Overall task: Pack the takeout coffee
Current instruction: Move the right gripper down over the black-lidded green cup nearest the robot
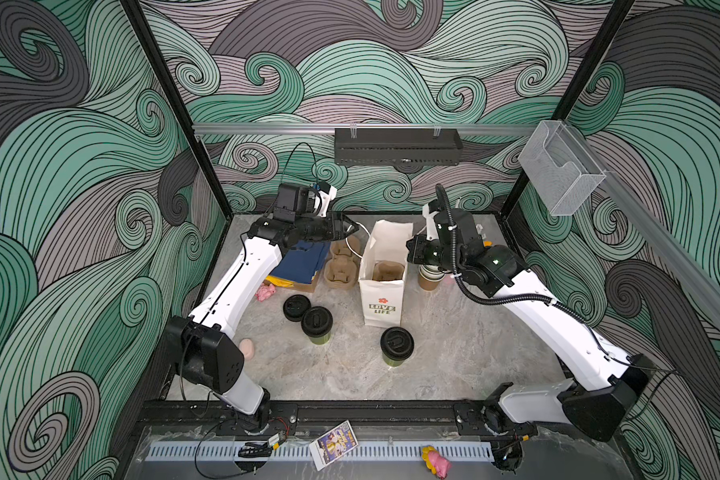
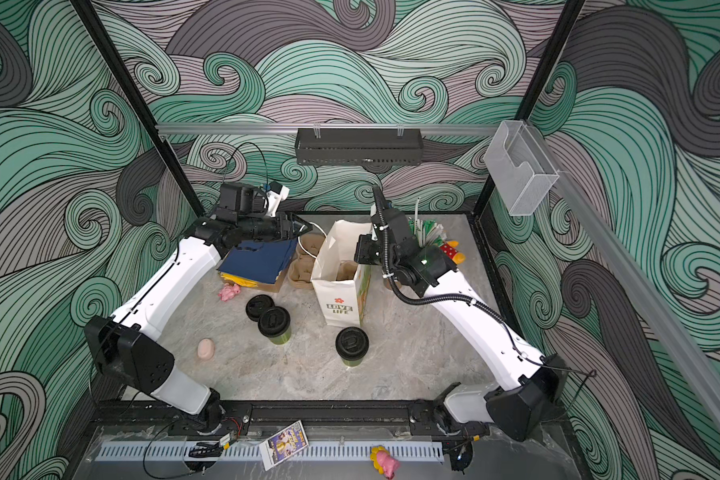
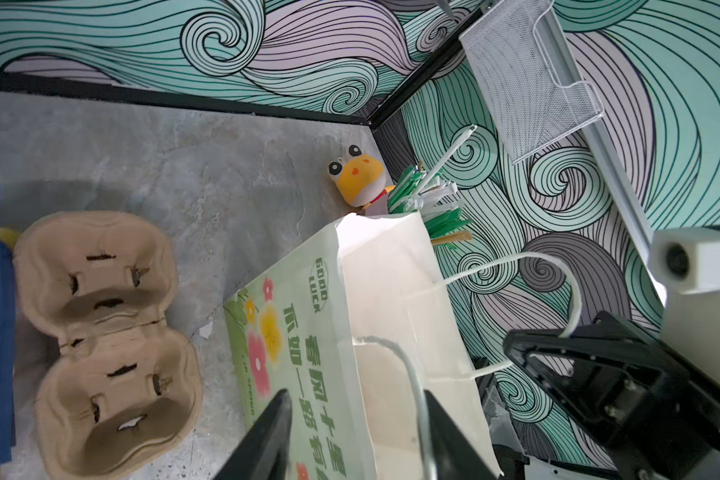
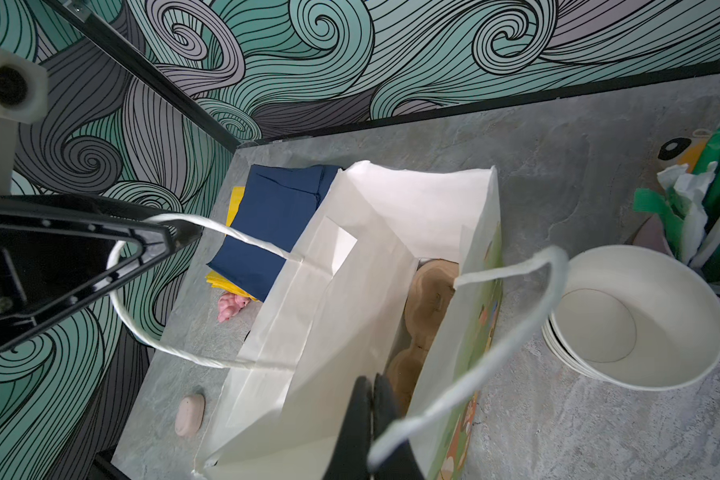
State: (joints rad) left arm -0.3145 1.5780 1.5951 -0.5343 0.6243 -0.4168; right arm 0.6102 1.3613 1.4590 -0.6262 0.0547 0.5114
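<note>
Though lidded, unbagged: cups (image 1: 396,345) at 6 and 7 o'clock of bag (image 1: 381,291); lid (image 1: 297,307) at 8; open stack (image 1: 428,280) at 3. Carrier (image 4: 429,291) inside bag. Left gripper (image 3: 356,395) part open astride one handle (image 3: 410,374). Right gripper (image 4: 373,382) pinched shut on other handle (image 4: 516,340).

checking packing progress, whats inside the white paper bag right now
A brown cup carrier sits at the bottom of the paper bag. No cup or lid shows inside. The bag's walls cover part of the bottom, so that part cannot be checked.
</note>
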